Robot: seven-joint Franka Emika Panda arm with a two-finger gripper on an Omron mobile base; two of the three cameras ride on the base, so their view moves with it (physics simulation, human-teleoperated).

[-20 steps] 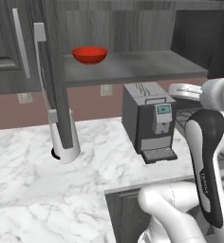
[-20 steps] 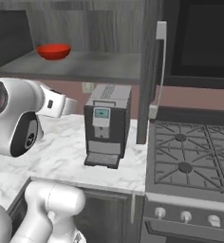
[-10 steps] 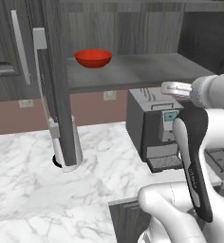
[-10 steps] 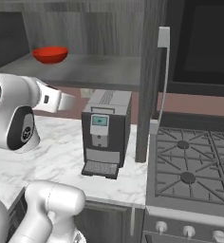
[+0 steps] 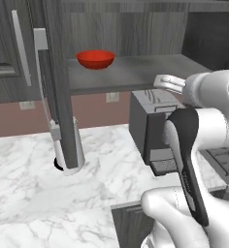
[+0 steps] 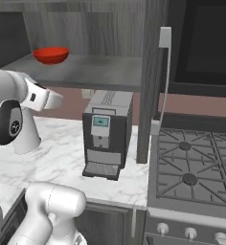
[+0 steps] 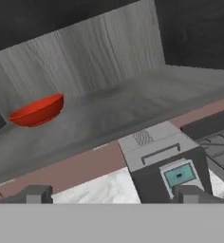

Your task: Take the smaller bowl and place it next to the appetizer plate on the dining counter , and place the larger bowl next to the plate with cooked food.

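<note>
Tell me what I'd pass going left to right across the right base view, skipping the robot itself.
Red bowl on the cabinet shelf → coffee machine on the marble counter → open cabinet door with its long handle → stove.

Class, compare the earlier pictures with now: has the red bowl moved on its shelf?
No. The smaller bowl sits at the same spot on the cabinet shelf, left of the coffee machine; only the camera shifted.
</note>
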